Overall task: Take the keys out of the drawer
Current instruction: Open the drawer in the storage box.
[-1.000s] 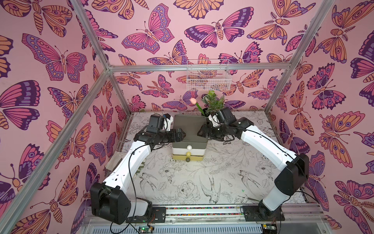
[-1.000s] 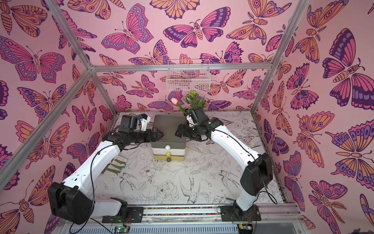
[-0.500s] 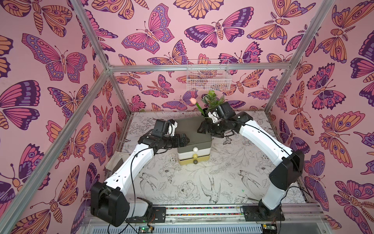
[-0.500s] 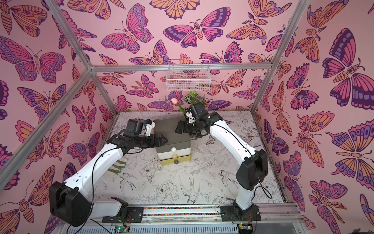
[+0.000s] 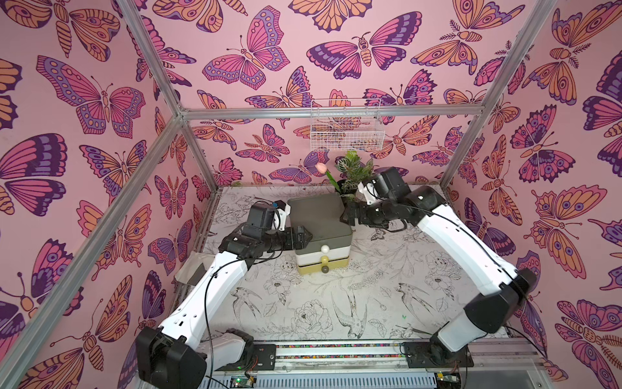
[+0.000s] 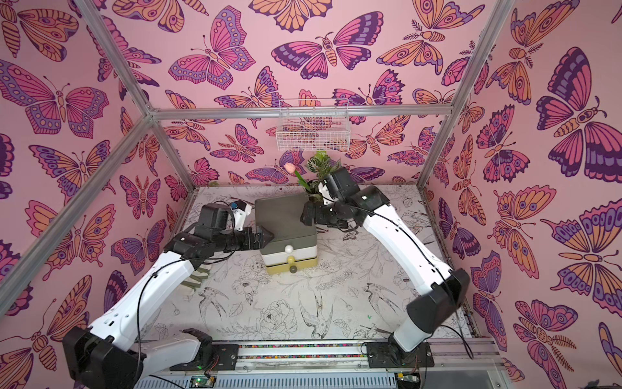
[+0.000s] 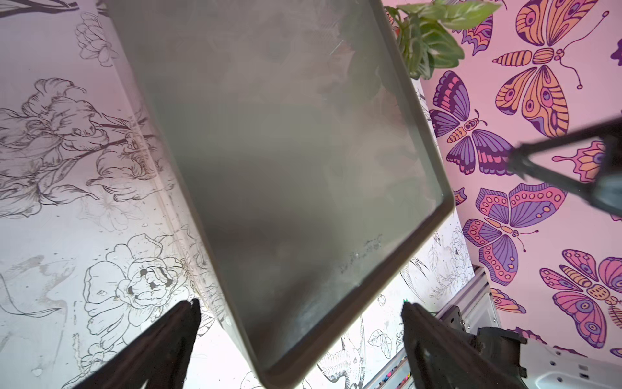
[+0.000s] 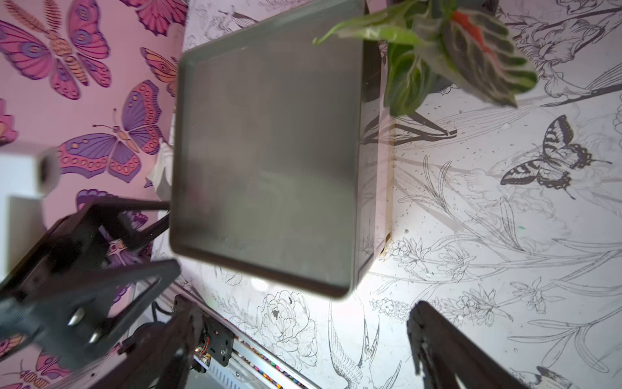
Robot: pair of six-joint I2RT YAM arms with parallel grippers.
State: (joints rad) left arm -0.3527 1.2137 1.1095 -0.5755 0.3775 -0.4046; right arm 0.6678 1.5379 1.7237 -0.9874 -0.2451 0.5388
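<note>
Drawer unit (image 5: pixel 318 219) has slid toward the right arm since a second ago; keys hidden, its three drawers (image 5: pixel 336 257) all shut.
Left gripper (image 5: pixel 307 235) spread wide at the unit's left side; right gripper (image 5: pixel 346 215) spread wide at its back right corner, beside the plant (image 5: pixel 353 168).

Pink walls (image 5: pixel 101 208) printed with purple, magenta and orange butterflies; a white tabletop (image 5: pixel 370 303) covered in black line drawings of birds and flowers. The drawer unit (image 5: pixel 319 215) has a grey-green tier, a white tier and a yellow tier, with a white knob (image 5: pixel 324 249), a yellow knob (image 5: pixel 323 259) and a dark knob (image 5: pixel 325 269). The left arm (image 5: pixel 215 289) and right arm (image 5: pixel 464 249) are white with black joints. Also shown: a pink tulip (image 5: pixel 321 166), a green-leaved plant (image 5: pixel 356 168), a white wire basket (image 5: pixel 346 134)
</note>
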